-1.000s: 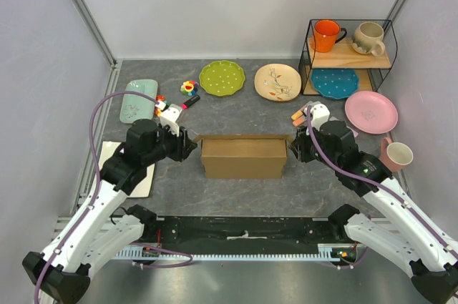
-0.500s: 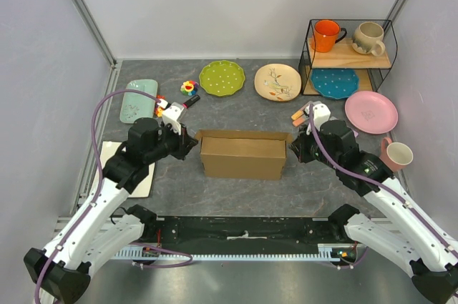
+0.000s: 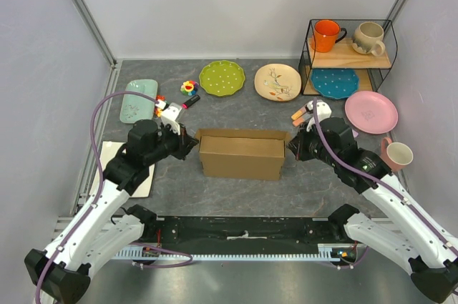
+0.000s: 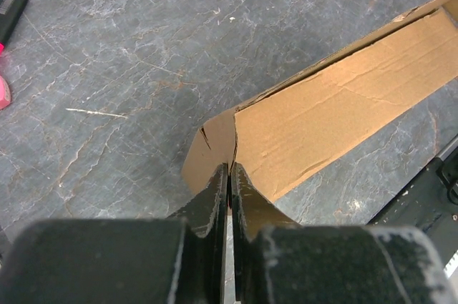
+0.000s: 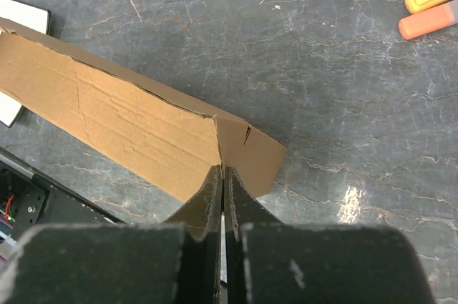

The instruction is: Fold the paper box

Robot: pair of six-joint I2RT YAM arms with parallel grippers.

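**Claws closed on both ends of the box**

Change over the last second: both claws went from part-open beside the box to pinched shut. The box itself has barely moved.

- Left claw (image 3: 187, 143): narrow. In its wrist view the fingers (image 4: 215, 200) are almost together, and the upright edge of the box's short end wall runs into the slit between them. I read that as a pinch on the wall.
- Right claw (image 3: 290, 148): fully narrow. Its wrist view shows the same thing at the other end, with the end wall's edge feeding straight into the closed fingers (image 5: 240, 207).
- Box (image 3: 242, 157): sits directly between the two claws, one short end at each set of fingertips. From the left claw (image 4: 229, 168) the long inner panel runs ahead and to the right. From the right claw (image 5: 222, 169) it runs ahead and to the left.
- Markers (image 5: 429, 7): well ahead and to the right of the right claw, clear of the work.

My read is that the approach is done and the grip is made. Both end walls can now be turned in together, though no fold has started. The risk is a thin wall slipping or creasing off its score line if the two claws pull unevenly.
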